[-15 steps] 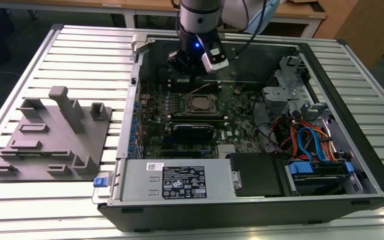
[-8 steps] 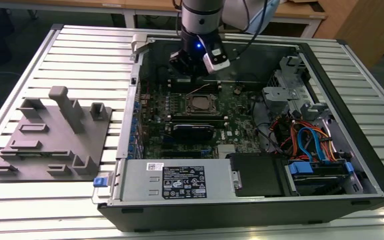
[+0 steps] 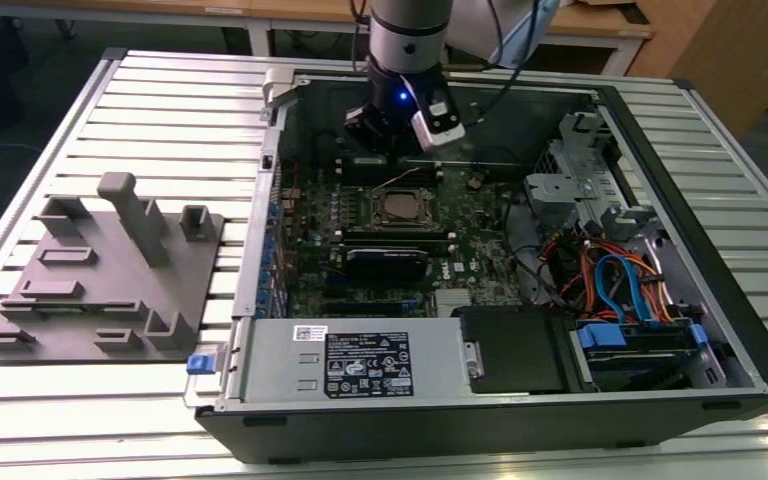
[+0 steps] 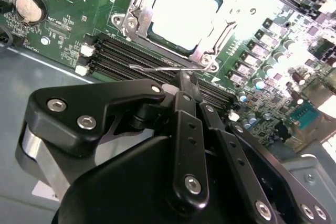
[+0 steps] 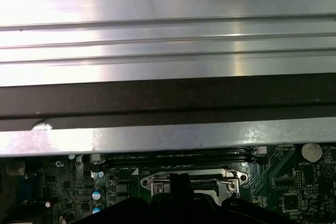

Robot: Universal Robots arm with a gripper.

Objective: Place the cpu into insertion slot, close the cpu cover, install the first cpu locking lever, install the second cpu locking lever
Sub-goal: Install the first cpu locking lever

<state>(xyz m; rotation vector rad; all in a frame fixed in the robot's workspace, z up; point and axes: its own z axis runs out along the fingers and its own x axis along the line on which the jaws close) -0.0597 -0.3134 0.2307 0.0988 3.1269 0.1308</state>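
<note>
Ribbed aluminium desk (image 3: 157, 100) carries an open computer case (image 3: 720, 300) lying on its side. A grey moulded fixture (image 3: 104, 270) stands beside it on the exterior view's left. The arm reaches down into the case over the motherboard (image 3: 311, 215), and its own body hides the hand from that camera.

In the second wrist view the hand (image 4: 184, 82) has its two black fingers drawn together with nothing visible between them. The tip sits right at a thin wire locking lever (image 4: 152, 69) that runs along the near edge of the socket. Whether the tip touches the wire cannot be told.

The cpu (image 4: 184, 9) lies in the socket, its pale face washed out by glare. The cpu cover (image 4: 168, 43) is a metal frame lying flat around it. Black memory slots (image 4: 121, 53) run beside the socket, and a coin cell (image 4: 26, 8) sits further off.

In the first wrist view the black case wall (image 5: 168, 98) and the desk ribs take up the far part, and the hand covers part of the socket.

The power supply (image 3: 277, 365) bears a black label (image 3: 368, 366) and a small white sticker, whose print I leave unread.
</note>
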